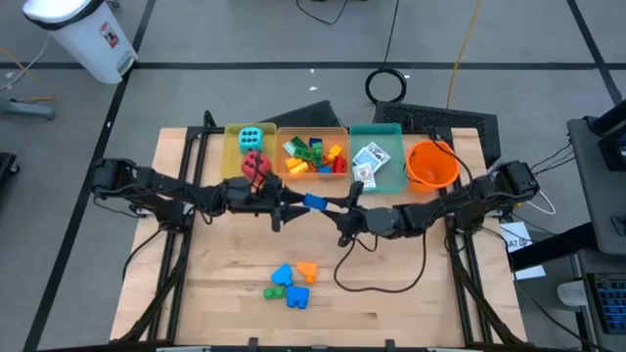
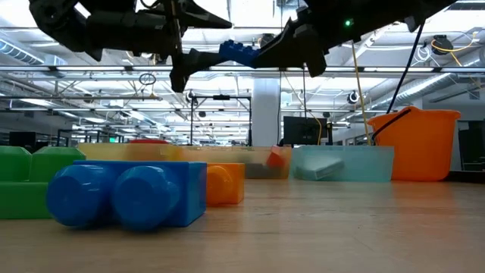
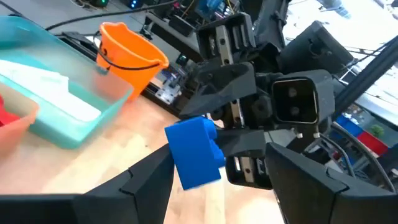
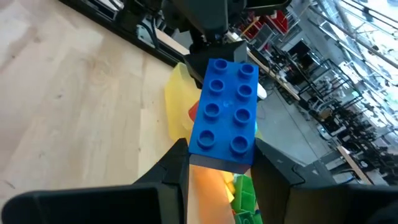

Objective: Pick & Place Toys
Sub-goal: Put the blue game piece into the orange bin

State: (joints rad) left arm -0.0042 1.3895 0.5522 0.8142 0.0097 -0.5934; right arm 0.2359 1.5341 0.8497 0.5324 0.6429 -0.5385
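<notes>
My right gripper point(image 1: 333, 204) is shut on a blue eight-stud brick point(image 1: 313, 202), high above the table's middle. My left gripper point(image 1: 290, 203) faces it, open, with its fingers point(image 3: 146, 180) on either side of the brick's free end point(image 3: 194, 152); I cannot tell whether they touch it. A cyan die point(image 1: 250, 137) and a red die point(image 1: 256, 164) lie in the yellow tray. Several bricks point(image 1: 315, 154) fill the orange tray. Card packs point(image 1: 370, 161) lie in the teal tray. A few loose bricks point(image 1: 291, 284) lie on the table near its front. My right gripper pinches the blue brick's two long sides at its near end point(image 4: 214, 148) between its two fingers. The fingers come in level from the table's right and lie along the brick. The brick is lifted clear and sticks out toward my left gripper.
The three trays stand in a row at the table's far edge, with an orange bucket point(image 1: 431, 163) to their right. The loose blue, orange and green bricks point(image 2: 129, 193) lie close to the low camera. Bare wood lies to the left and right of them.
</notes>
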